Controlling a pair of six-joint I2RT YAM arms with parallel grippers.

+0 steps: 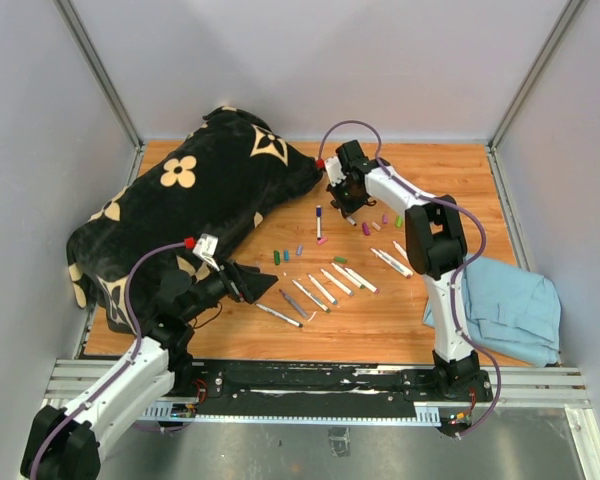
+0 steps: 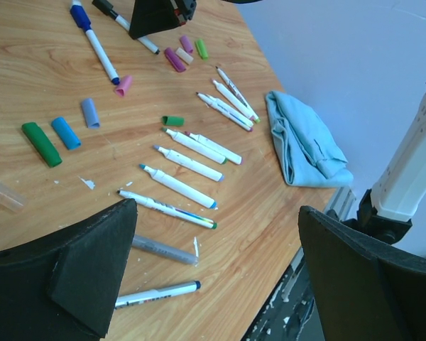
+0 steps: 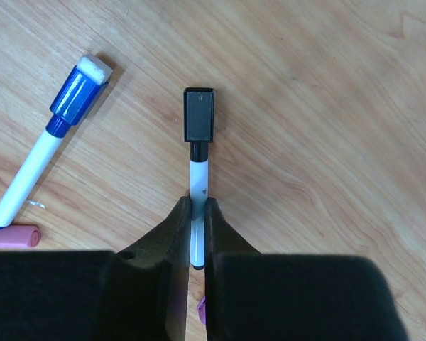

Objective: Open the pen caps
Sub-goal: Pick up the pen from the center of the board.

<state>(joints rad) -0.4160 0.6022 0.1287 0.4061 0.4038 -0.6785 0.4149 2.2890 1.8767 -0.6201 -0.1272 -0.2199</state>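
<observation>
- The black cap [image 3: 199, 114] is on the end of a white marker [image 3: 197, 174] that lies flat on the bench [image 1: 380, 320]. The cap is ahead of the fingers and not touched by them.
- The right end effector [image 3: 197, 206] is closed narrow on that marker's barrel, one finger on each side, at the end away from the cap.
- In the right wrist view, a second marker lies tilted to the left of the held marker and apart from it. Its blue cap [image 3: 78, 96] is on, and a loose pink cap [image 3: 11, 236] lies just beside its other end.
- On the held marker's other side lie a purple cap [image 2: 175, 60], a beige cap [image 2: 184, 55] and a small green cap [image 2: 201, 48], close together.
- Nearer the arm bases than the held marker lie a long green cap [image 2: 41, 144], a light blue cap [image 2: 66, 133] and a grey cap [image 2: 90, 113], then a row of uncapped markers [image 2: 192, 145].
- The left end effector [image 2: 216, 234] is spread wide and holds nothing, at the left end of that row.
- A black flowered blanket [image 1: 210, 190] reaches close to the held marker on the left of the top view.
- A blue cloth [image 1: 510, 305] lies well apart on the right.
</observation>
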